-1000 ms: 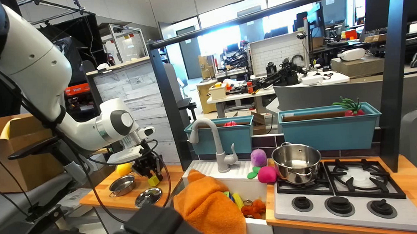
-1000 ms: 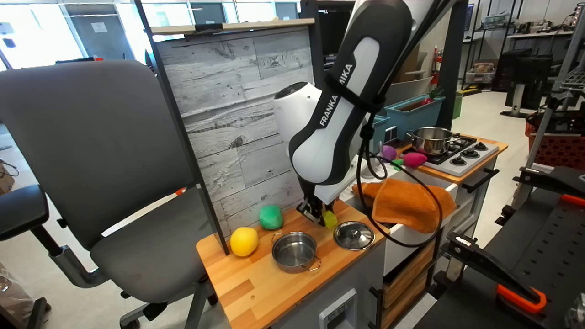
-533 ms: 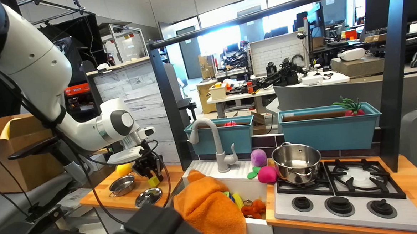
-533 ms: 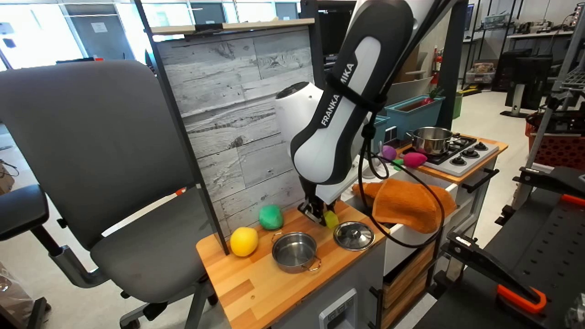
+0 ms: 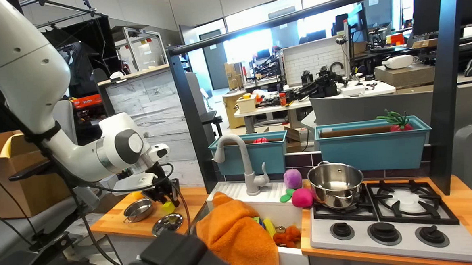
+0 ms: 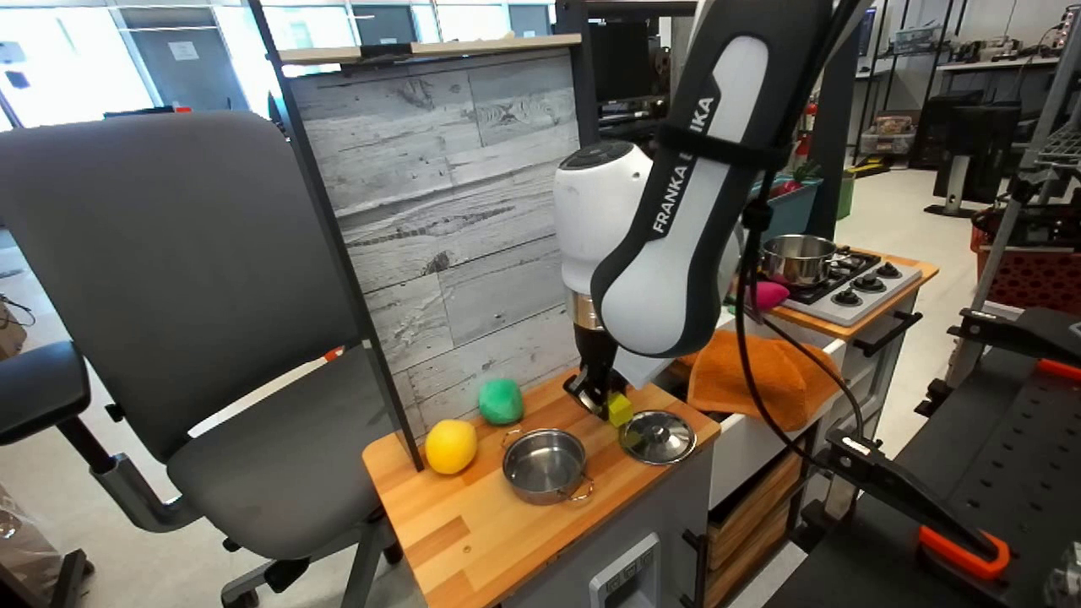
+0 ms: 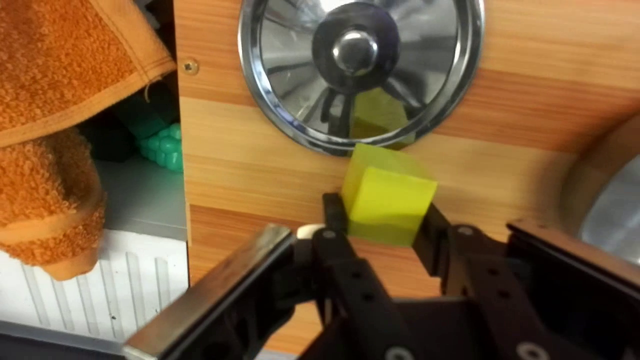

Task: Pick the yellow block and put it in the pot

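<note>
The yellow block [image 7: 387, 205] is held between the two black fingers of my gripper [image 7: 382, 219] in the wrist view. In both exterior views the block [image 6: 621, 409] is at the fingertips [image 6: 601, 404], just above or on the wooden counter; I cannot tell which. The block's far edge is close to the silver lid [image 7: 356, 117]. The small silver pot [image 6: 540, 492] stands open on the same counter, left of the gripper in an exterior view. Part of this pot [image 7: 615, 215] shows at the right edge of the wrist view.
A yellow ball [image 6: 451, 446] and a green ball [image 6: 501, 401] lie near the small pot. A larger silver pot [image 5: 335, 184] stands on the stove [image 5: 387, 237]. An orange towel [image 5: 237, 237] hangs over the sink. A grey wood-look panel [image 6: 456, 253] rises behind the counter.
The arm and gripper have shifted, to the left in one exterior view and slightly right in the other. The yellow block has moved along with the fingers. The lid has shifted slightly.
</note>
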{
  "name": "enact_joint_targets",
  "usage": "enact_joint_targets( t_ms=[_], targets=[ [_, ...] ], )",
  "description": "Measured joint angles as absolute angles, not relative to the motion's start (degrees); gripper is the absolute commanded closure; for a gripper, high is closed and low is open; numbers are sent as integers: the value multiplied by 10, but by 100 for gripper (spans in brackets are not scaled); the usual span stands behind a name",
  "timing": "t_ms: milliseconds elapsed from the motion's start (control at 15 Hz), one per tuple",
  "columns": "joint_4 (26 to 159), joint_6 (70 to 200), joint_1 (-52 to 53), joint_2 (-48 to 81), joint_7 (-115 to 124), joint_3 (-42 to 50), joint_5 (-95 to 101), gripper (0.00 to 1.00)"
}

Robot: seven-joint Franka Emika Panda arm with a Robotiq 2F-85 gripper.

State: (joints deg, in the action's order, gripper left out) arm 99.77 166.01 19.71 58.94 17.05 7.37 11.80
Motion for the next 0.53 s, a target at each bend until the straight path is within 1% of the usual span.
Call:
enact_joint_targets(
  t_ms=[267, 533],
  targets=[
    [1070, 1764, 198, 553, 168, 77, 109, 89],
    [1091, 1787, 201, 524, 143, 77, 83, 89]
  ],
)
